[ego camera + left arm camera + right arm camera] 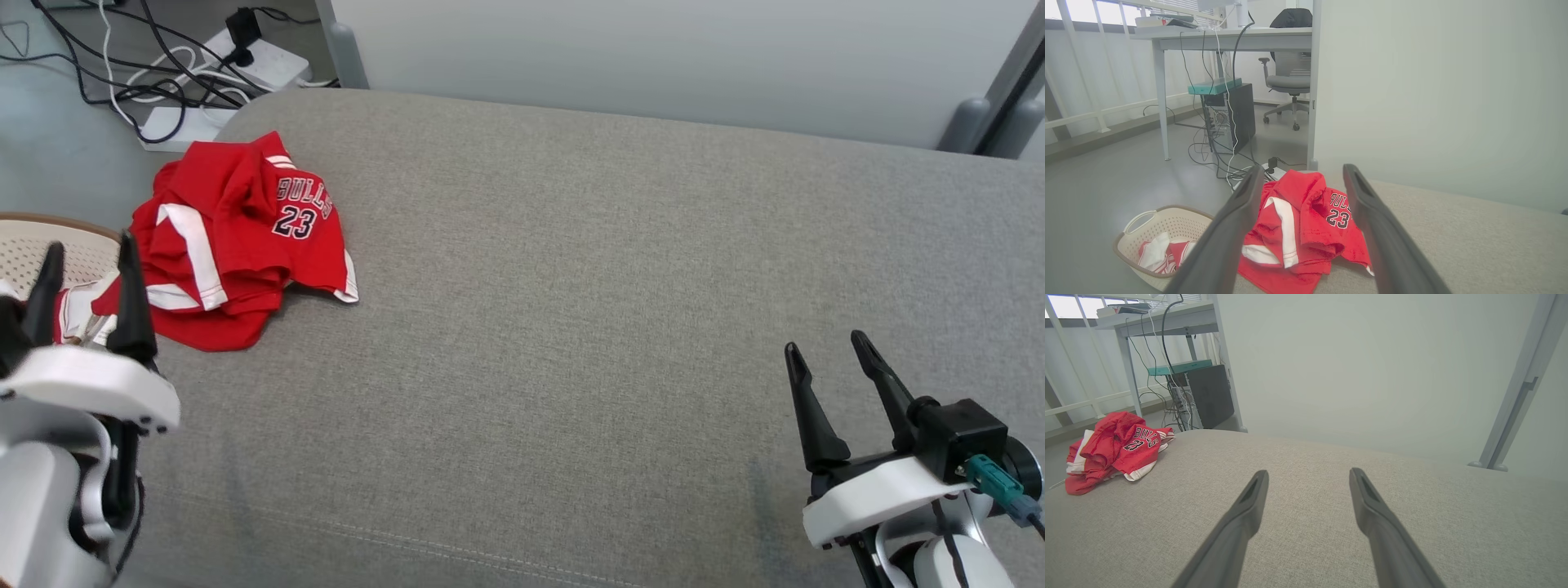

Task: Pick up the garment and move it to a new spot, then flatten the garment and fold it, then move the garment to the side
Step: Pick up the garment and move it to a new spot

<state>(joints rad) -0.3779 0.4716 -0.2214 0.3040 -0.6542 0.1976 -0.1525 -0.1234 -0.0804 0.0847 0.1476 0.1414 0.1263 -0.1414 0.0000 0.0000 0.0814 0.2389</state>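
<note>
Step call: jersey (237, 237) is on the cushion but still a crumpled heap, so at best the move-to-a-spot part is done. Flatten and fold haven't started. It lies at the far left end of the grey cushion (571, 286), printed "BULLS 23" panel facing up, with one edge hanging at or just over the cushion's left side above the laundry basket (57, 222). Left gripper (90, 243) is spread wide and holds nothing. In the left wrist view the jersey sits framed between the two fingers, ahead of and below the tips. It looks clear of the fabric, but I can't rule out a brush at the near edge. Right gripper (824, 341) is also wide and empty, over bare cushion and well apart from the jersey. Next move, my read: the heap is too close to the edge to spread there, so re-grip a hem or shoulder with the left and drag it toward mid-cushion, then bring the right across to take a second corner and pull it flat. Risk: pinching several layers at once.
</note>
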